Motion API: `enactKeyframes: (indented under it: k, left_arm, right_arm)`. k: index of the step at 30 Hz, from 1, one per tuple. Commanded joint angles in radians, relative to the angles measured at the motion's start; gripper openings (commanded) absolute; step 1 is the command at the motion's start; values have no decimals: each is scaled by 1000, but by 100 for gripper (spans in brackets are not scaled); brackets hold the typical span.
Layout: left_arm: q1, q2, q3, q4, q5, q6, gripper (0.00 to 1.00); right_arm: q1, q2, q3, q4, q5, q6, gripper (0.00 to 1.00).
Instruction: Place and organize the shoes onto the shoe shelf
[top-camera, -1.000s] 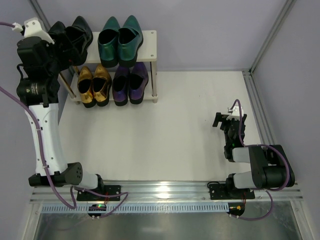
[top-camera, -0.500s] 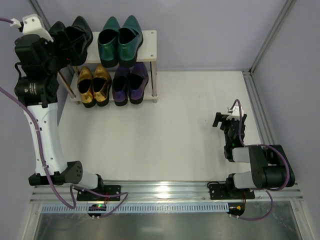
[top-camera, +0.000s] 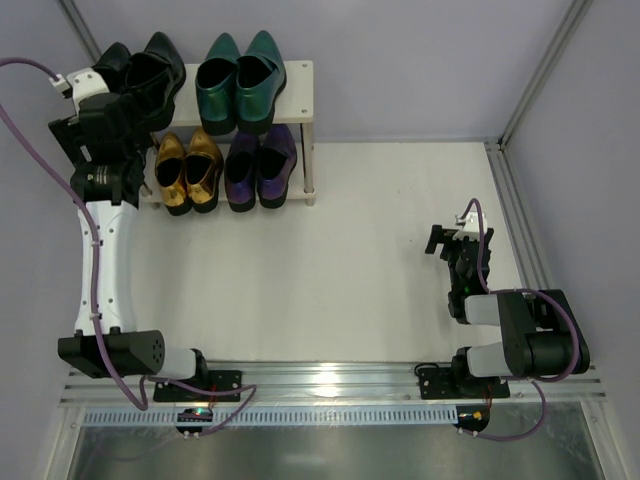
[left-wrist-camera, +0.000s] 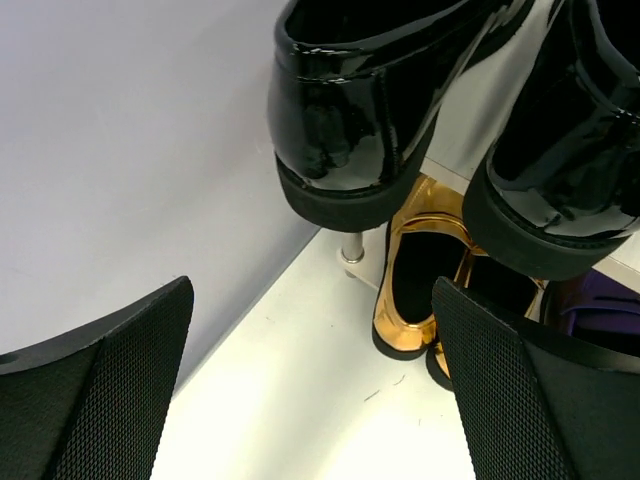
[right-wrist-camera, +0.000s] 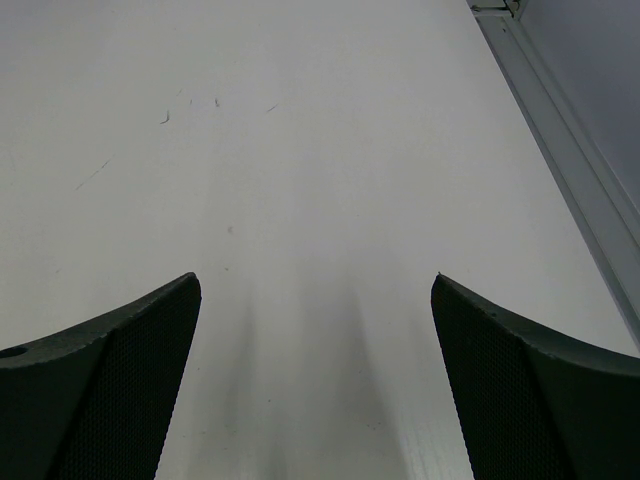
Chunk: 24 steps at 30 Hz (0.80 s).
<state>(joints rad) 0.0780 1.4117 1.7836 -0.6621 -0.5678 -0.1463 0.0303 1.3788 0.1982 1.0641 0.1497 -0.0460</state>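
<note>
Judging from all four pairs of shoes (top-camera: 240, 80) sitting on the shoe shelf (top-camera: 298, 85) just ahead of the left pincer (left-wrist-camera: 310, 290) (spread, empty), the task looks essentially finished; the right pincer (right-wrist-camera: 315, 280), likewise spread, holds nothing.

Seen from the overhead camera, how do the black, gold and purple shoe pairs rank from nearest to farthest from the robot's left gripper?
Measured from the left gripper, which is open and holds nothing:
1. Black pair: left end of the top tier of the shoe shelf, right beside the gripper.
2. Gold pair: lower tier, left half.
3. Purple pair: lower tier, right half.
</note>
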Motion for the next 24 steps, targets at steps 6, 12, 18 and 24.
enactKeyframes:
  k: [6, 12, 18, 24]
  left_arm:
    - [0, -43, -13, 148, -34, 62, 100]
    - [29, 9, 20, 141, 9, 59, 100]
    - [48, 56, 89, 134, 106, 53, 100]
    - [46, 108, 141, 136, 146, 62, 100]
  right_arm:
    - [-1, -14, 7, 51, -9, 14, 97]
    - [-3, -12, 9, 51, -9, 12, 97]
    - [-3, -12, 9, 51, -9, 14, 97]
    - [-3, -12, 9, 50, -9, 14, 97]
